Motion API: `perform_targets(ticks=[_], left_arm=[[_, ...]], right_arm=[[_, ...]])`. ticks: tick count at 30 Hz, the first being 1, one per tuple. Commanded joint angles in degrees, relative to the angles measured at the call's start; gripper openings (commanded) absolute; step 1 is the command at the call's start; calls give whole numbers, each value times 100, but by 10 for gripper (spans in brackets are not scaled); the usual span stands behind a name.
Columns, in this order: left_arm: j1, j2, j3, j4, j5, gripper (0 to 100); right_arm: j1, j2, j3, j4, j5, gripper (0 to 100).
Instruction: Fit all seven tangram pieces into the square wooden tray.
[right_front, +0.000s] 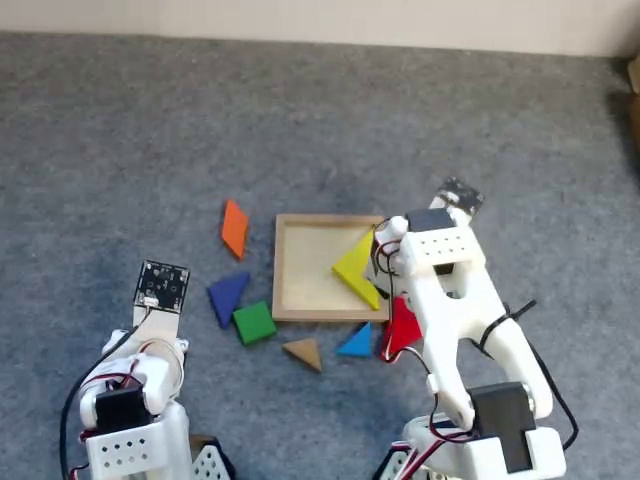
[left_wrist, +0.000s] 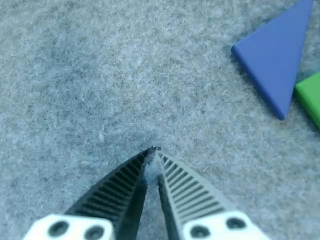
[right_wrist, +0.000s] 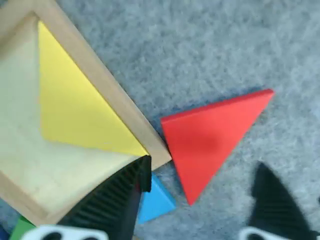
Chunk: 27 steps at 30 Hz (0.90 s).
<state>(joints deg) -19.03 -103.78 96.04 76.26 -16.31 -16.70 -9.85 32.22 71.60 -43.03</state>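
Observation:
The square wooden tray (right_front: 300, 315) lies mid-table with a yellow triangle (right_front: 358, 268) inside, against its right wall. My right arm (right_front: 440, 262) reaches over the tray's near right corner. Its gripper (right_wrist: 204, 172) is open and straddles the red triangle (right_wrist: 210, 135), which lies on the carpet just outside the tray rim (right_wrist: 115, 95). One finger (right_wrist: 125, 192) is over the tray corner, by the yellow triangle (right_wrist: 75, 105) and the light blue triangle (right_wrist: 152, 200). My left gripper (left_wrist: 152, 150) is shut and empty on bare carpet, short of the dark blue triangle (left_wrist: 277, 60) and green square (left_wrist: 310, 97).
Left of the tray lie an orange parallelogram (right_front: 234, 228), the dark blue triangle (right_front: 227, 295) and the green square (right_front: 254, 323). In front of it are a brown triangle (right_front: 303, 351), the light blue triangle (right_front: 356, 342) and the red triangle (right_front: 403, 325). Grey carpet stretches beyond.

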Motion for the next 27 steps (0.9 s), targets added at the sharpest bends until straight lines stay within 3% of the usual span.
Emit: perform_targets(ticks=[1, 8, 16, 27], left_arm=[[-31, -31, 110, 18, 35, 7], [-31, -31, 110, 18, 35, 7], [-31, -31, 110, 18, 35, 7], [-31, -31, 110, 18, 35, 7]], right_arm=[[57, -215, 4, -286, -316, 364], [259, 444, 330, -980, -615, 364], [479, 1402, 13, -980, -730, 365], [532, 1525, 13, -945, -730, 364]])
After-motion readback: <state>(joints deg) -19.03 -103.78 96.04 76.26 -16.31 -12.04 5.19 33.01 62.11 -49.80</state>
